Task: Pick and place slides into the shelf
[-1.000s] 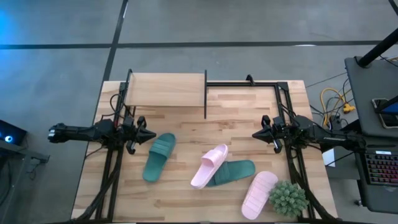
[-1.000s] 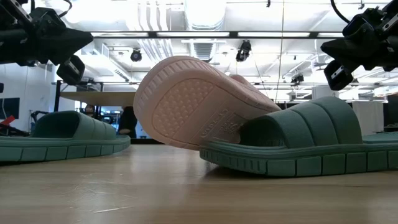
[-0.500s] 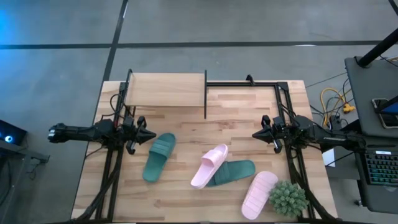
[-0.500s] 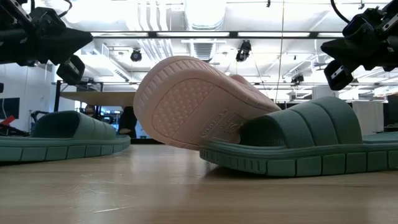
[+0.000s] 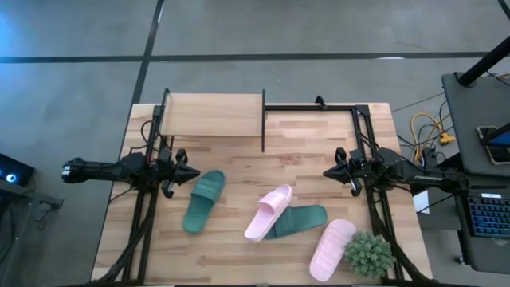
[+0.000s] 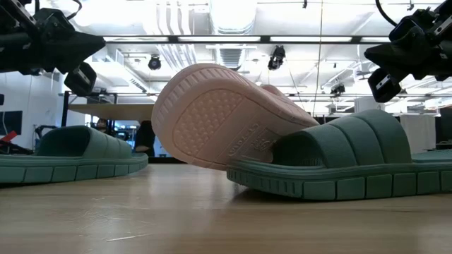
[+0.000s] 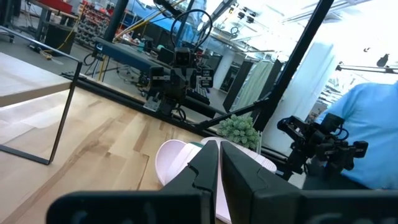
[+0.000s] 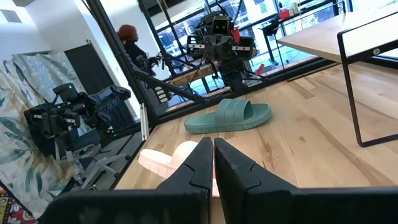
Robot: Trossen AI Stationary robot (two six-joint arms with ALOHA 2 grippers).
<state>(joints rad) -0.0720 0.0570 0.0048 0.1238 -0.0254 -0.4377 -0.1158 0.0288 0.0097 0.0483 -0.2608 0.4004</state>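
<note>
Left claw [image 5: 190, 171] closed, empty, above bench [image 5: 303, 183] near left edge. Right claw [image 5: 328, 172] closed, empty, at right. 4 slides on bench: teal slide [image 5: 204, 201] left; pink slide [image 5: 268, 212] propped on second teal slide [image 5: 301, 219]; second pink slide [image 5: 332, 249] beside plant [image 5: 369, 253]. Shelf [image 5: 213, 115] at back, holding none.

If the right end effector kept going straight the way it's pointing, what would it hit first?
Probably the left end effector: the shut right end effector points across the table toward the left arm, and its wrist view shows the propped pink slide below that path. Depth is unclear.
</note>
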